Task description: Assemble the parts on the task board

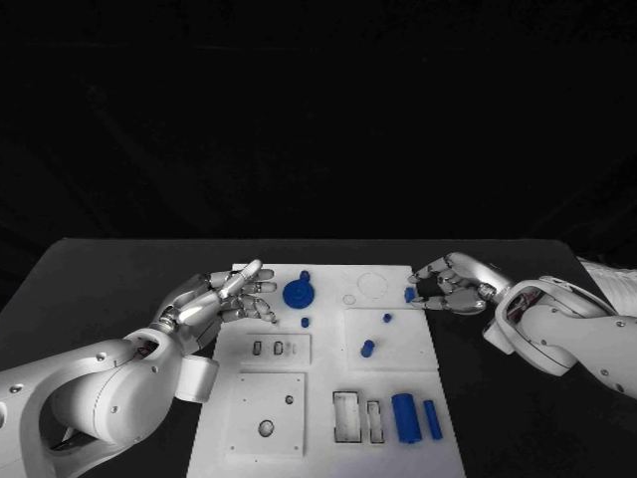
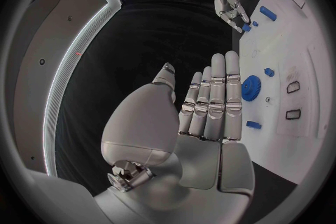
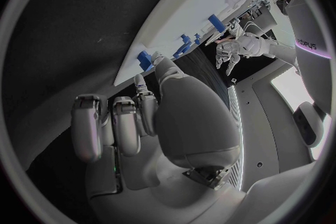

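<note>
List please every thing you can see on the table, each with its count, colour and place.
Table: one, black, under everything.
Task board: one, white, middle of the table.
Gear-shaped part: one, blue, far part of the board, near the left robot hand.
Cylinders: two, blue, lying side by side at the board's near right.
Small part: one, blue, on the board at the right robot hand's fingertips.
Left robot hand: silver, fingers apart, over the board's far left edge.
Right robot hand: silver, at the board's far right edge.

We see a white task board [image 1: 390,329] on a black table [image 1: 104,269], with blue parts [image 1: 300,293] and silver hands [image 1: 211,304].
</note>
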